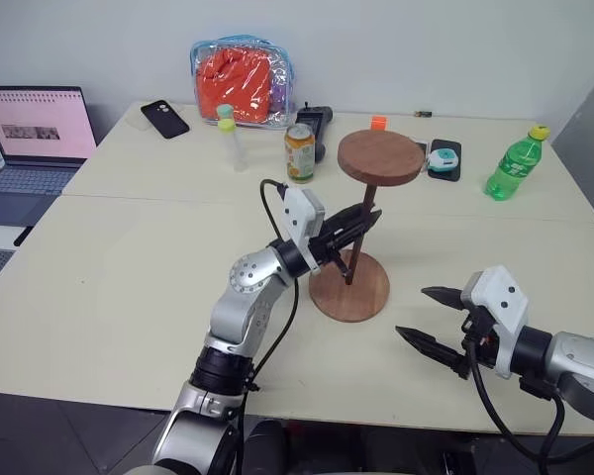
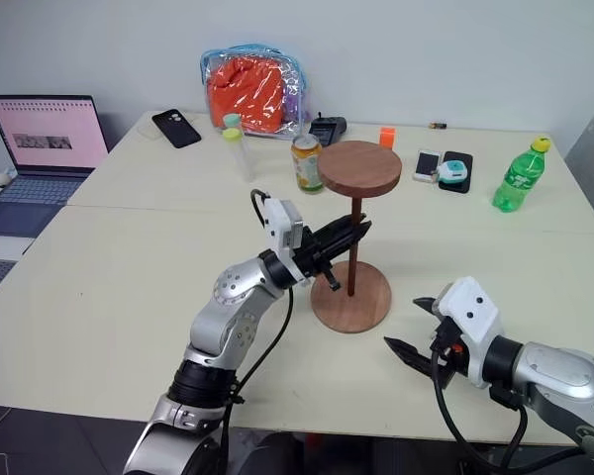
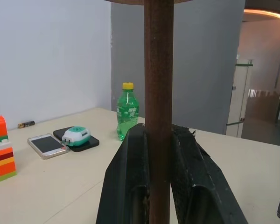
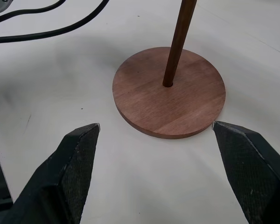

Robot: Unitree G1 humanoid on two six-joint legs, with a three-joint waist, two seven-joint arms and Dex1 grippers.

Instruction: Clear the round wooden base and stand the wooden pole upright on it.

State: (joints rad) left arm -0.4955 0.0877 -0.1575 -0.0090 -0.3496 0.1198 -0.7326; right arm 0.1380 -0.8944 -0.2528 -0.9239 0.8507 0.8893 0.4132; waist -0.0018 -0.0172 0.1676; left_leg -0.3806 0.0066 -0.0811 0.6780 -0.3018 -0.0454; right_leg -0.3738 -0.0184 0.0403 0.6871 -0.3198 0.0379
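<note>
the wooden pole [image 1: 359, 234] is a thin dark-brown rod standing upright, its lower end set in the small centre hole of the round wooden base [image 1: 361, 294]. the base is a flat reddish-brown disc with visible grain, lying bare on the cream tabletop [image 1: 109, 277] near the front middle. at the pole's top sits a round reddish-brown disc [image 1: 380, 156], level like a small tray. the left hand [image 1: 366, 220] is clamped on the pole at about mid-height, a black finger [image 3: 128, 182] pressed on each side of the rod. the right hand [image 1: 431, 319] hovers just to the right of the base, fingers spread wide apart, holding nothing. farther back stand a drinks can [image 1: 299, 152], a green bottle [image 1: 513, 163], a phone [image 1: 164, 118], a clear bag with orange contents [image 1: 242, 68], and a laptop [image 1: 32, 134] at the left edge.
</note>
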